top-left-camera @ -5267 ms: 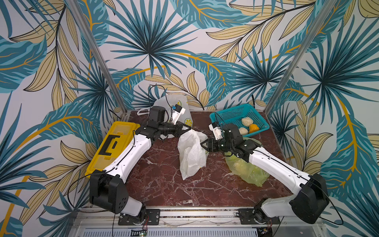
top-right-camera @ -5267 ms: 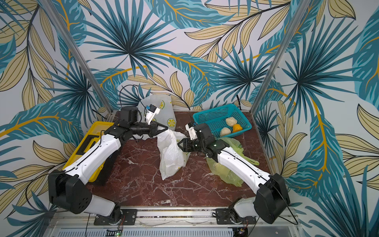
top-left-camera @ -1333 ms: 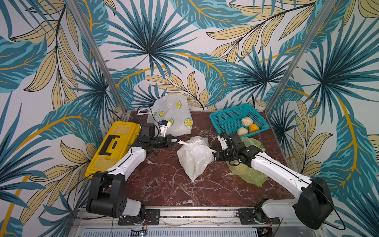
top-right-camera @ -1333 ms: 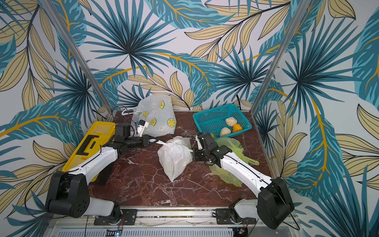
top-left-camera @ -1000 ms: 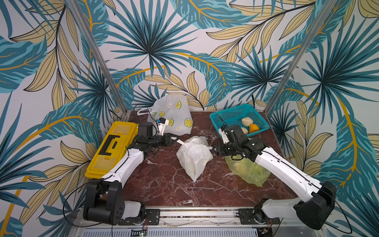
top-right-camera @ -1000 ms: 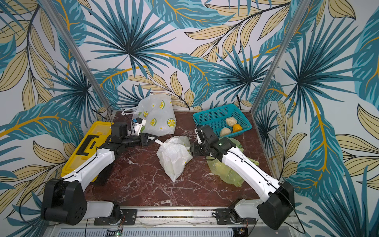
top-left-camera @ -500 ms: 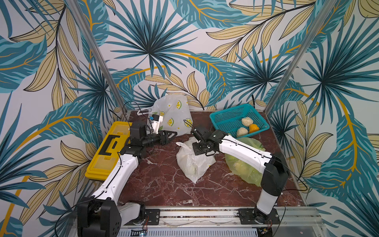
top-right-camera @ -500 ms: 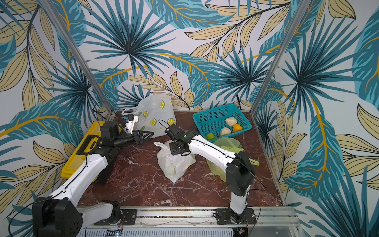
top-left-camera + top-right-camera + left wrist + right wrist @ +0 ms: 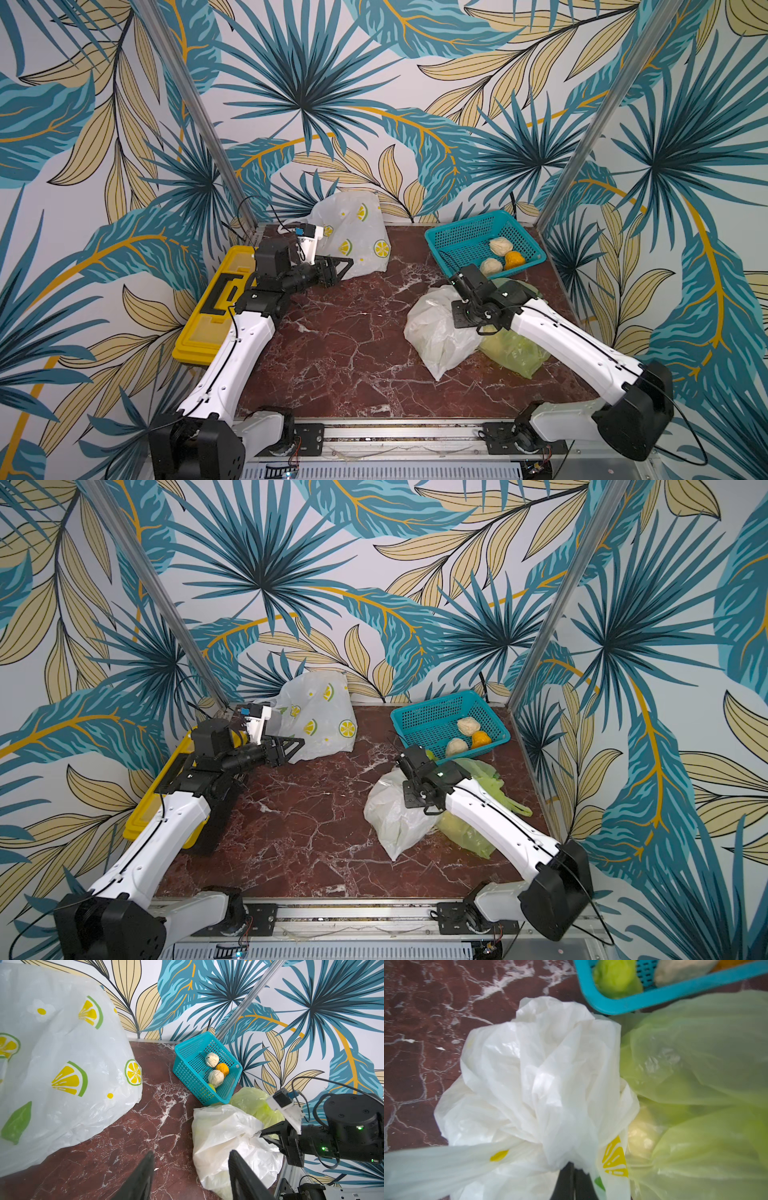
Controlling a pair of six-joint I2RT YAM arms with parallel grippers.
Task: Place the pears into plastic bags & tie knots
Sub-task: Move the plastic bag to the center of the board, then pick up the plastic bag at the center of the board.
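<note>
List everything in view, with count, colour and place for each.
lemon-print bag: one, white, puffed up at the back wall.
white bag: one, white, right of centre, against the green bag.
green bag: one, light green, right side, in front of the basket.
basket: one, teal, back right corner.
pears: four, two cream, one orange, one green, in the basket.
case: one, yellow, left edge.
table: one, red-brown marble.
left gripper: one, black, open, by the lemon-print bag.
right gripper: one, black, shut on the white bag.

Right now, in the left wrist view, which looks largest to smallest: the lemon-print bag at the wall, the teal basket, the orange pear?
1. lemon-print bag, which is also nearest the camera
2. teal basket
3. orange pear
</note>
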